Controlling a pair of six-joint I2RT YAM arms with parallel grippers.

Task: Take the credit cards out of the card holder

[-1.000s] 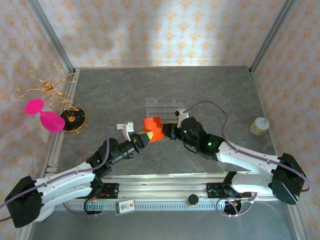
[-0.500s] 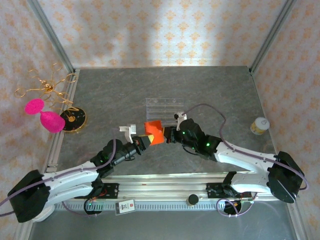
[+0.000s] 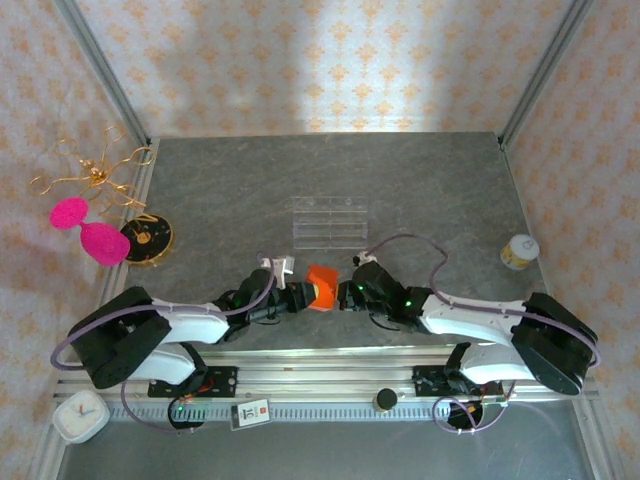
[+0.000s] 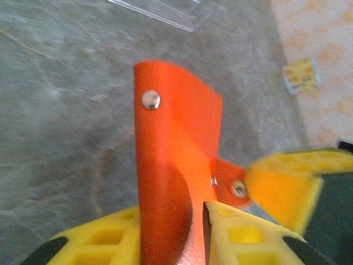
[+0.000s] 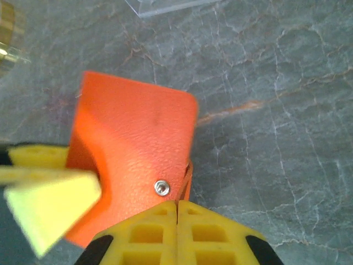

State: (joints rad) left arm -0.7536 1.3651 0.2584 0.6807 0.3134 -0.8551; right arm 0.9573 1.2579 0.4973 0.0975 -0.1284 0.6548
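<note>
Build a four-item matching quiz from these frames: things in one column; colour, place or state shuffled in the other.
Things:
1. card holder
2. acrylic rack
3. small jar
4. right gripper

Descriptions:
A. by the right edge of the table
B. shut
C. orange-red
D. clear

Pairs: 1-C, 2-D, 3-A, 4-B
</note>
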